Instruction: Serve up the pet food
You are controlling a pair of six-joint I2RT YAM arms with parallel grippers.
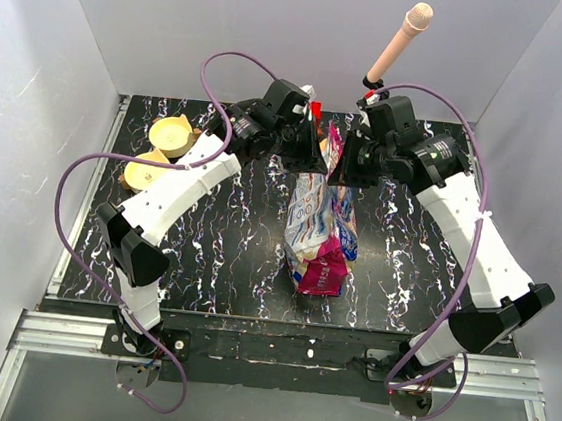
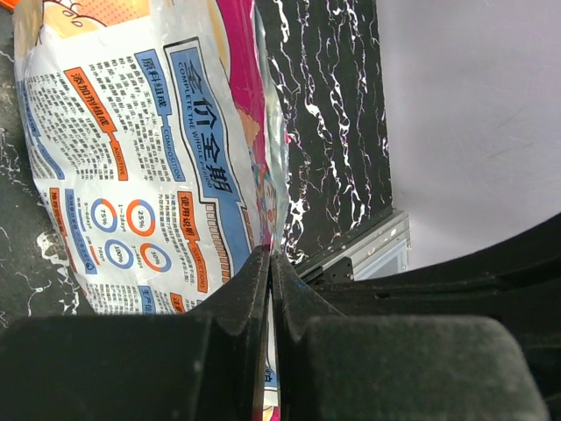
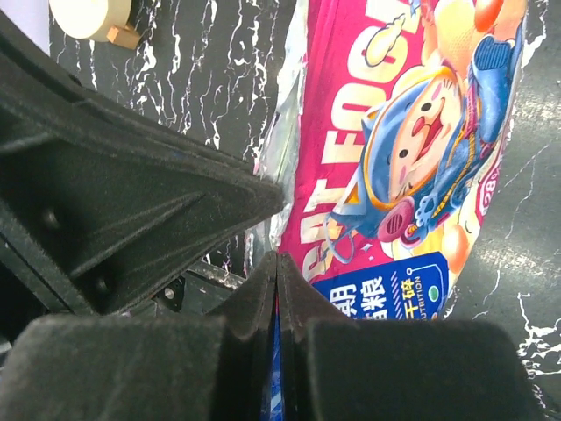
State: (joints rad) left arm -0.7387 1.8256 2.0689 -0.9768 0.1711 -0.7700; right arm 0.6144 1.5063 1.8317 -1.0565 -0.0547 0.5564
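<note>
On the black, white-veined surface, near its middle, the pet food bag is located. Its magenta bottom end is directed toward the near edge and its top end toward the far wall. The contents are hidden by the foil.

The top end of the bag is held from 2 sides. The left claw is applied from the left. In the left wrist view its fingers are pressed together, with a thin edge of the bag pinched in the seam. The white-and-blue printed panel extends beyond the tips. The right claw is applied from the right. In the right wrist view its fingers are likewise clamped on a bag edge, and a blue sliver shows in the seam. The magenta panel with a cartoon figure lies beyond them. The 2 claws are positioned just beside each other, with the bag top between them.

To the left of the bag and well apart from it, a tan bowl is set on the surface. A second tan bowl is placed just beyond it.

Beyond the right arm, a beige rod with a rounded tip is seen against the far wall. Its attachment cannot be determined.
</note>
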